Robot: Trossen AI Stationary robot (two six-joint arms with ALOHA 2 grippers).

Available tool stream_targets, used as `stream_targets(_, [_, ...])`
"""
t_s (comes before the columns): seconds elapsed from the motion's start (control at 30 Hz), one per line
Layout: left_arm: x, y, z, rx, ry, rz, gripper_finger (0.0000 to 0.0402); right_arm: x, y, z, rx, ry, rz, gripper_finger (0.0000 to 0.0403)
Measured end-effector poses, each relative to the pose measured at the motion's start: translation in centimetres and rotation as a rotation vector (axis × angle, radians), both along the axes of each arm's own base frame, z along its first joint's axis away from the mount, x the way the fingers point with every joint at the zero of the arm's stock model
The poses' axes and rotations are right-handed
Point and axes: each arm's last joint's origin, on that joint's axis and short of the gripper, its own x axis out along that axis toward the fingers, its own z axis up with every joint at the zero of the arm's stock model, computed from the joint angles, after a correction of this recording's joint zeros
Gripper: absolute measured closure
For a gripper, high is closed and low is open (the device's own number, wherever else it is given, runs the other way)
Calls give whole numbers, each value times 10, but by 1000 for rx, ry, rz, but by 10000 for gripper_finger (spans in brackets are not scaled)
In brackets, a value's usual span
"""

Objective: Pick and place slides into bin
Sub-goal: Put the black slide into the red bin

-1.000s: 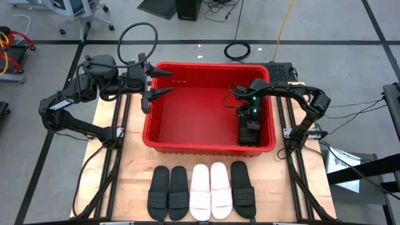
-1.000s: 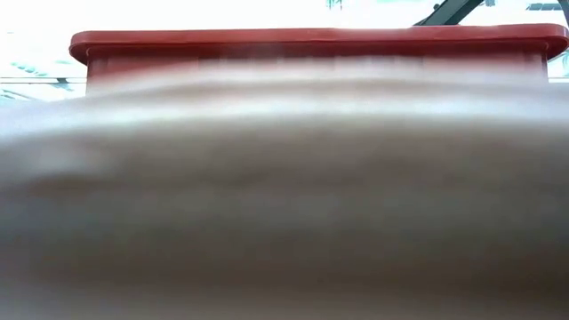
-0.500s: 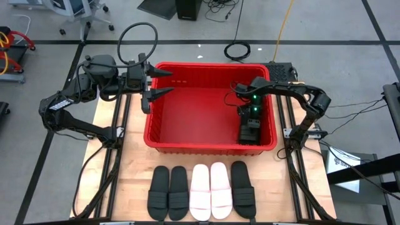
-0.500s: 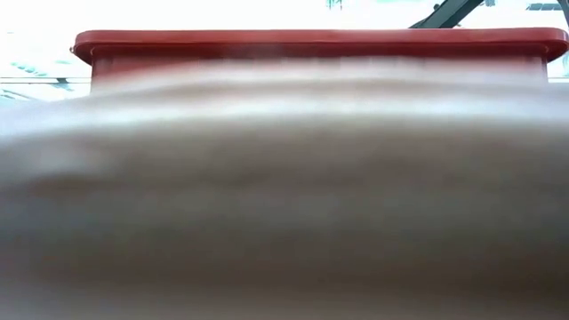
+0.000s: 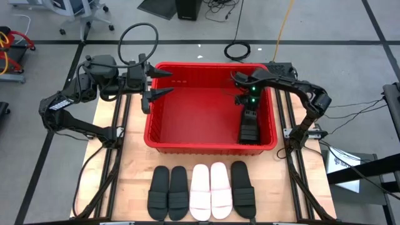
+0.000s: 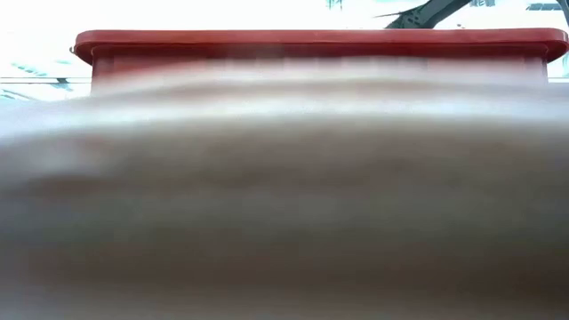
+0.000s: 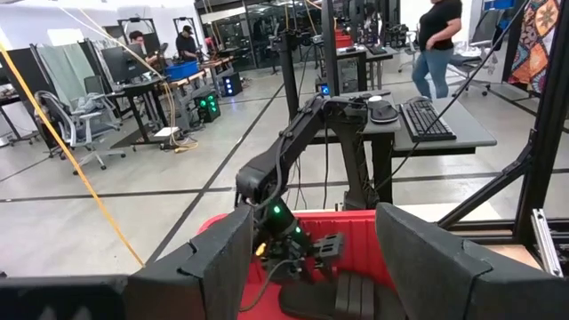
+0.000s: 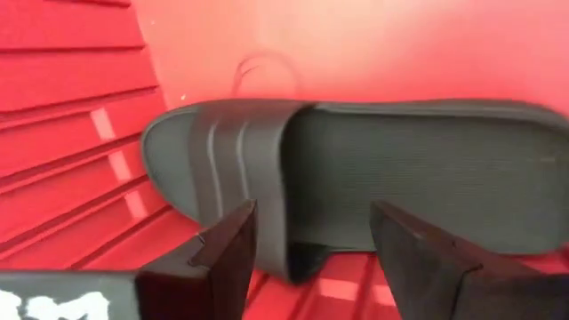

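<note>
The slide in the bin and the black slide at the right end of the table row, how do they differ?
The binned slide lies in the red bin by its right wall, under the open right pincer; the row's end slide sits on the bare table. The binned one lies alone; the other lies beside a pale slide. Both are black.

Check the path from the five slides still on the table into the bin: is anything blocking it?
Nothing visible blocks it. The five slides lie in a row on the table just in front of the bin; only its front wall stands between. Inside, one black slide lies by the right wall, below the right tool.
</note>
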Motion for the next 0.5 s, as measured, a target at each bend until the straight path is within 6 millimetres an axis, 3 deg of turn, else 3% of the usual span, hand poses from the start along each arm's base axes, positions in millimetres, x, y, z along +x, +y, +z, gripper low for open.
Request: stream_targets(0.5, [0,0,-4,-1,40,1,160,16,-17,77,-265,-104,12,191])
